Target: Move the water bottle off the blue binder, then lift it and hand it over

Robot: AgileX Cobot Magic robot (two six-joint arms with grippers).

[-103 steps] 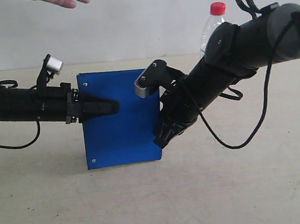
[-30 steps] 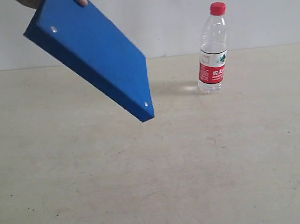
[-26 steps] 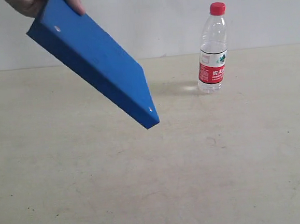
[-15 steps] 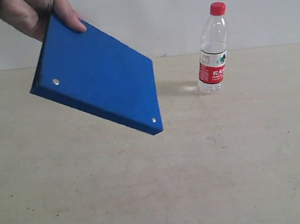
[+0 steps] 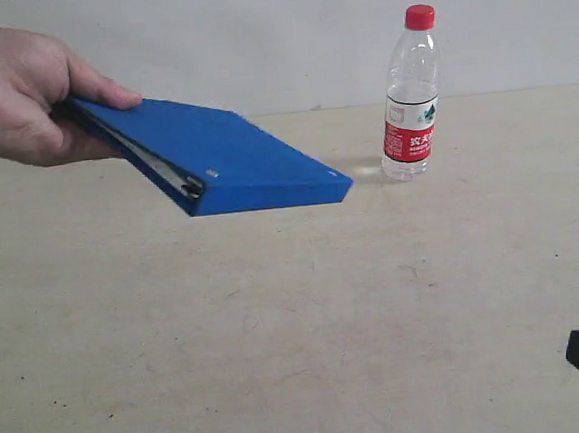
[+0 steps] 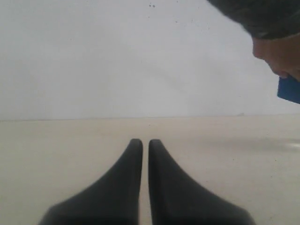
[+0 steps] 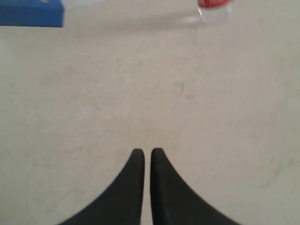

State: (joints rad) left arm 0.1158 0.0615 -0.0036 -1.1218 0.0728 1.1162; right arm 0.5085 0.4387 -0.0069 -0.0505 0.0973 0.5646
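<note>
Binder: the blue binder (image 5: 235, 166) was held tilted above the table (image 5: 281, 358) by a person's hand (image 5: 19, 97).
Bottle: the water bottle (image 5: 409, 97) stood upright on the table, apart from the binder.
Left claw: the left gripper (image 6: 145, 143) was narrow, nearly closed on nothing.
Right claw: the right gripper (image 7: 147, 152) was likewise narrow and empty.

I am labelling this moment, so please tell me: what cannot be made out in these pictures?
Water bottle: right wrist view, top edge cuts all but its base.
Blue binder: left wrist view, right edge leaves only a corner.
Hand: exterior view, left edge cuts it at the wrist.
</note>
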